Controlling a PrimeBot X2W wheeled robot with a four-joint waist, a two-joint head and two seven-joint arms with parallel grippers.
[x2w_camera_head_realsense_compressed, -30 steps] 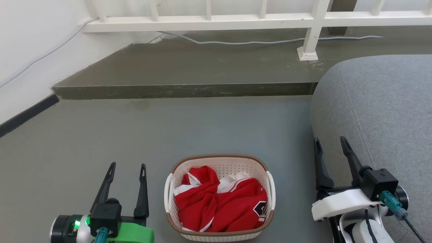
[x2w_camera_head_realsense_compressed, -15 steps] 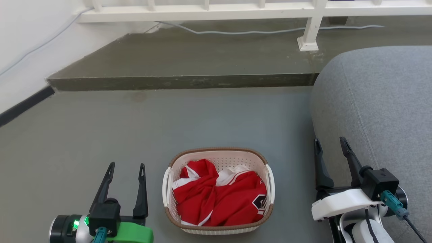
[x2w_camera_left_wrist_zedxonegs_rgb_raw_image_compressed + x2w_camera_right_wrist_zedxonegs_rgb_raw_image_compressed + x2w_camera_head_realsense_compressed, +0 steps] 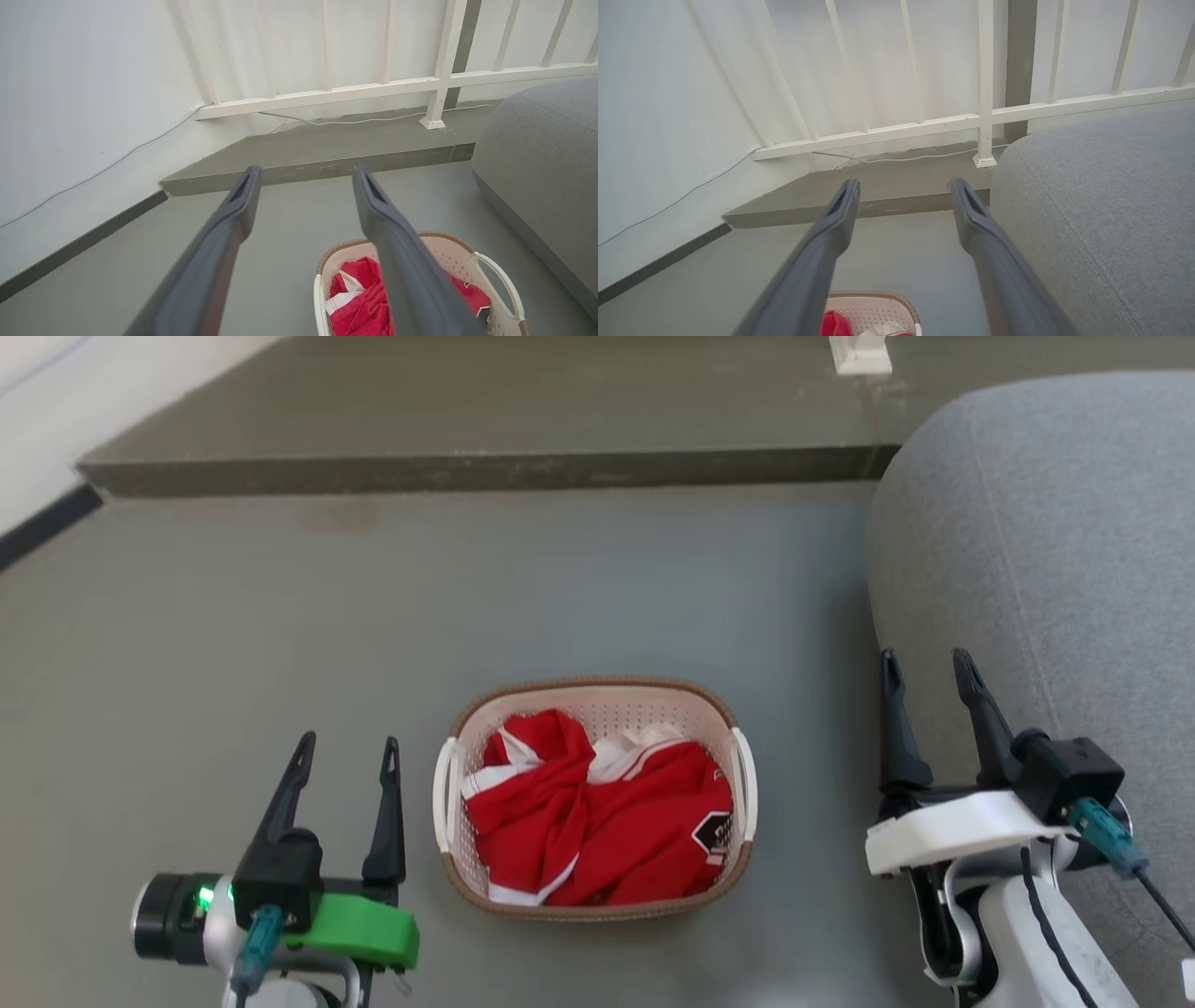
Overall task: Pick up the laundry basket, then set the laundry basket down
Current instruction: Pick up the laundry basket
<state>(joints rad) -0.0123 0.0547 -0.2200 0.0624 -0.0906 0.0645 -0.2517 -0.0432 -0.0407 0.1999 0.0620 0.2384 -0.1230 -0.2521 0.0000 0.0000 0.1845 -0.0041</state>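
One basket (image 3: 597,683) stands on the floor (image 3: 233,644), between two pincers. It has two white handles (image 3: 439,793), one on each side, and holds red-and-white clothing (image 3: 597,812). The left pincer (image 3: 350,742) hangs near the basket's left side, its two fingers spread apart and gripping nothing. The right pincer (image 3: 924,655) is farther off on the right, by one grey cushion (image 3: 1046,523), its two fingers likewise parted and empty. Neither pincer touches the basket.

Grey floor (image 3: 280,616), raised step (image 3: 467,471), grey sofa (image 3: 1046,541), white railing (image 3: 373,86).
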